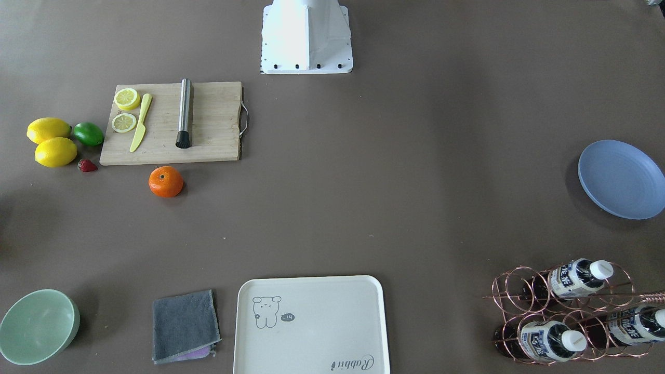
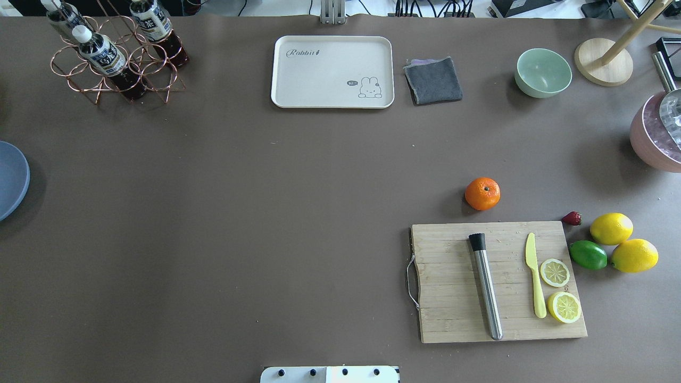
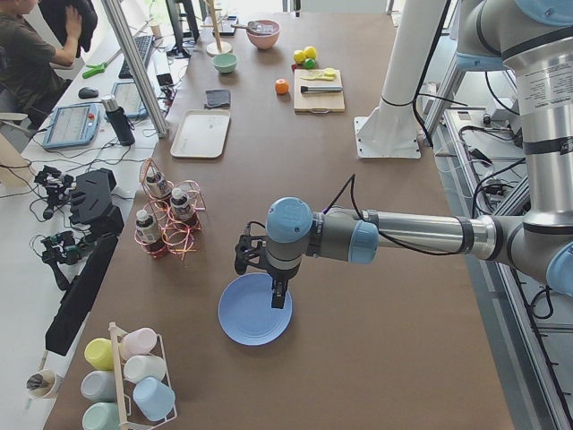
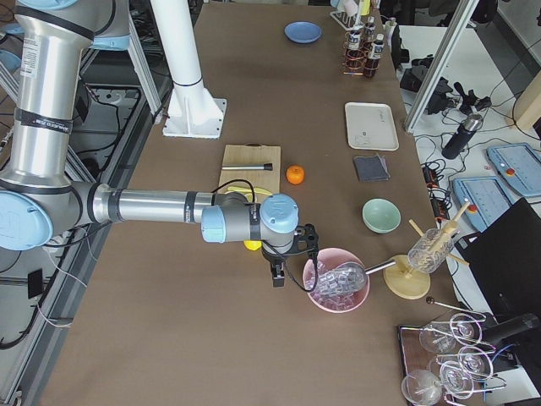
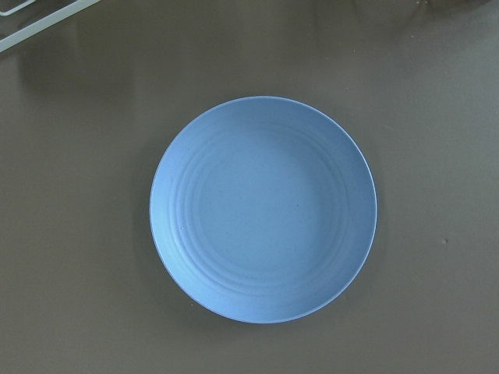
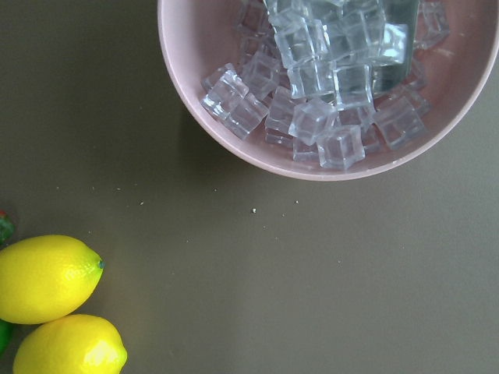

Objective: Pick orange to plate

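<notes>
The orange [image 2: 482, 193] rests on the brown table just beyond the far edge of the wooden cutting board [image 2: 497, 282]; it also shows as the orange [image 1: 165, 182]. The blue-lavender plate [image 1: 621, 179] lies far off at the table's left end and fills the left wrist view as the plate [image 5: 263, 209], with nothing on it. My left gripper [image 3: 278, 294] hangs over the plate [image 3: 253, 310]. My right gripper [image 4: 275, 276] hovers between the lemons and a pink bowl, well away from the orange [image 4: 294, 175]. I cannot tell whether either gripper is open or shut.
The board carries a steel muddler [image 2: 485, 285], a yellow knife and two lemon slices. Two lemons [image 2: 612, 229], a lime [image 2: 588, 255] and a strawberry lie beside it. A pink bowl of ice [image 6: 335, 86], mint bowl [image 2: 543, 72], grey cloth, cream tray [image 2: 332, 72] and bottle rack [image 2: 114, 53] line the far side.
</notes>
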